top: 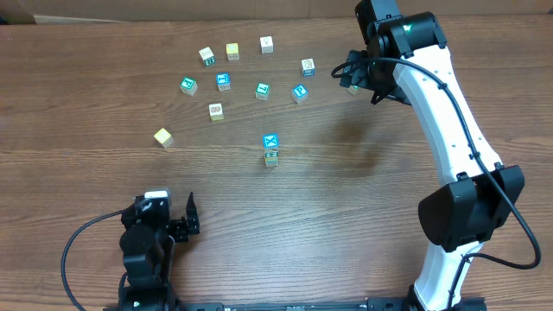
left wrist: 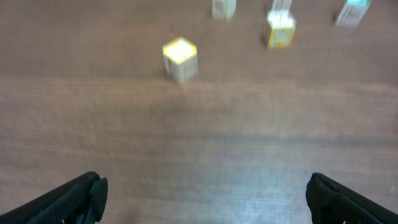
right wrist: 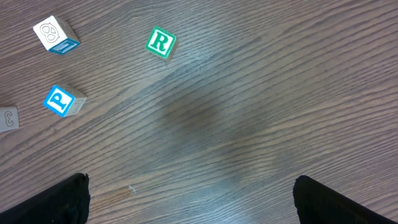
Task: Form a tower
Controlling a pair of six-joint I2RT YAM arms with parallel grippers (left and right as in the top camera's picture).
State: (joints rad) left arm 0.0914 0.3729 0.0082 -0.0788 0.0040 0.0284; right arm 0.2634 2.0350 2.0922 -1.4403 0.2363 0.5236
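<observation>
The tower (top: 270, 149) stands mid-table as a short stack, a blue-faced cube with a white X-like mark (top: 270, 141) on top of a cream cube (top: 271, 159). My left gripper (top: 191, 220) (left wrist: 202, 194) is moving, open, above the table near the front left, far from the stack, with only bare table between its fingers. My right gripper (top: 353, 74) (right wrist: 189, 194) hovers open at the back right with nothing in it. A green R cube (right wrist: 161, 42) (top: 352, 88) lies just beside it.
Several loose cubes are scattered across the back of the table, among them a blue P cube (top: 299, 92) (right wrist: 62, 101), a white cube with a face mark (top: 308, 66) (right wrist: 55, 35) and a yellow cube (top: 162, 136) (left wrist: 180, 57). The right arm (top: 449, 130) spans the right side.
</observation>
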